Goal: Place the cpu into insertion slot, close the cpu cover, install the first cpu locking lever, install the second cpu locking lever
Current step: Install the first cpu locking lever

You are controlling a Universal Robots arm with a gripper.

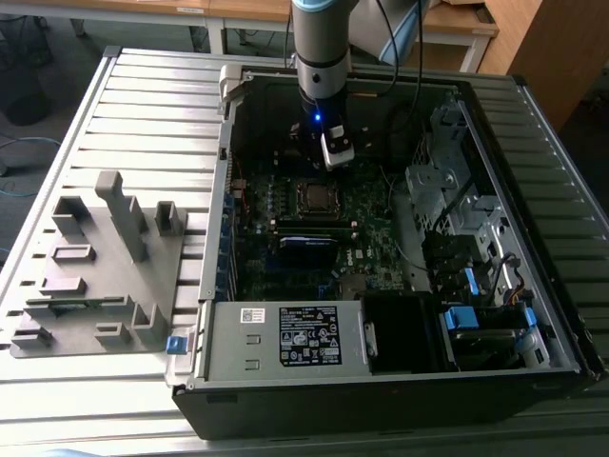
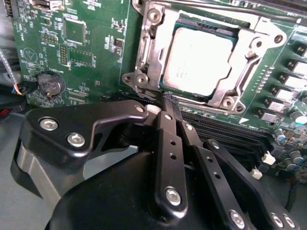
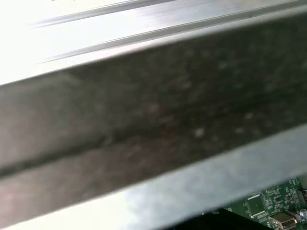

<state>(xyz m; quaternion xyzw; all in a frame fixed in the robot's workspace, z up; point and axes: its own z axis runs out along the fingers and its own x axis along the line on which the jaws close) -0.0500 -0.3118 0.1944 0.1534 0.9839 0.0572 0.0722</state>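
The cpu (image 2: 194,60) lies flat in the insertion slot (image 2: 143,76), its silver face showing. The cpu cover (image 2: 234,64) is down over it, framing the chip. A thin wire lever (image 2: 211,5) runs along one side of the socket; I cannot tell whether it is latched. My gripper (image 2: 167,100) is shut with nothing between its black fingers (image 2: 169,143), and its tip rests at the socket's edge beside the cover. In the exterior view the gripper (image 1: 333,157) hangs inside the open computer case, just behind the slot (image 1: 313,197).
Long black memory slots (image 2: 225,132) run next to the socket under the fingers. A coin battery (image 2: 50,84) sits on the green board. The case walls (image 1: 226,162) enclose the board, with drive bays (image 1: 457,209) at the exterior view's right. A grey fixture (image 1: 95,257) stands outside on the slatted table.
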